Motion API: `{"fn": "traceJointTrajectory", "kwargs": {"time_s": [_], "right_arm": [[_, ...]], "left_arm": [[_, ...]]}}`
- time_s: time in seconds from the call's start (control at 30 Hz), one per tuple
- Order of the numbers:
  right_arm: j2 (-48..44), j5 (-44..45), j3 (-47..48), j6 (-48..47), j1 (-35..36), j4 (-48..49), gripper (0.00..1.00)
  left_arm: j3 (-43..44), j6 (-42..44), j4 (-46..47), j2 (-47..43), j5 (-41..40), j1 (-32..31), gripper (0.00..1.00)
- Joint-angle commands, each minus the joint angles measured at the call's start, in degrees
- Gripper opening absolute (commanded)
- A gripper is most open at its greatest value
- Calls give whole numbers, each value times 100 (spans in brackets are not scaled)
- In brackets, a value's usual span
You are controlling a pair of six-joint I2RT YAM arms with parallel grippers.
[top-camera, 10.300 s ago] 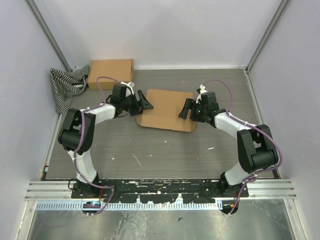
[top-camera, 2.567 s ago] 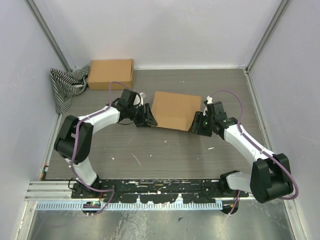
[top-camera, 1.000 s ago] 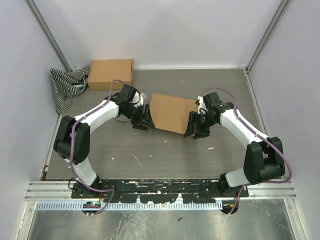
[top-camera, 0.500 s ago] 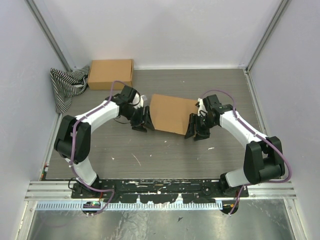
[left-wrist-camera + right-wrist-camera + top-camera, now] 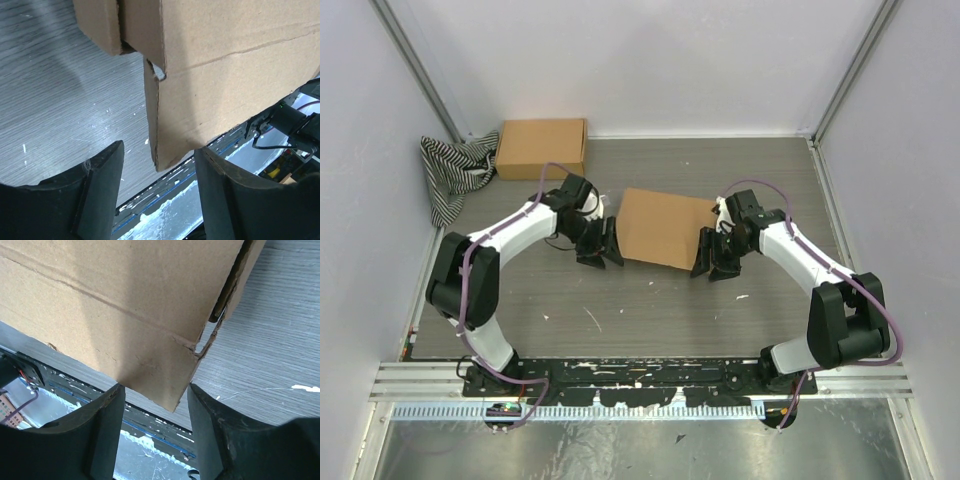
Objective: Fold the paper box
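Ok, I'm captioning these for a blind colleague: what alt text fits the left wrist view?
A lower corner of the brown paper box sits between the two open black fingers of the left gripper, with a clear gap on one side. Grey wood-grain table lies behind it.

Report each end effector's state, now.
Left end effector: open, straddling the paper box edge.
Right end effector: open, straddling the paper box corner.

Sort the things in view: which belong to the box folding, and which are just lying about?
In the job:
- paper box, between the arms
- left gripper and right gripper, at its ends

Lying about:
- closed cardboard box, back left
- striped cloth beside it
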Motion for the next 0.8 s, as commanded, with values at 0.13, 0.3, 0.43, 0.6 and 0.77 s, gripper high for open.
{"fn": "traceJointTrajectory", "kwargs": {"time_s": [0.13,0.3,0.43,0.6,0.77], "right_arm": [[-439,280,137,26,-14,-6,63],[-767,1066,366,167,-13,-122,67],[-747,1109,299,251,-20,160,66],[-512,938,248,352,-20,433,62],[-307,884,241,367,-15,583,60]], "left_arm": [[216,-137,-197,-770,-749,50,69],[532,-356,28,-681,-868,80,70],[794,-337,-40,-184,-641,47,66],[730,-273,29,-18,-676,33,63],[810,-146,-47,180,-747,29,60]]}}
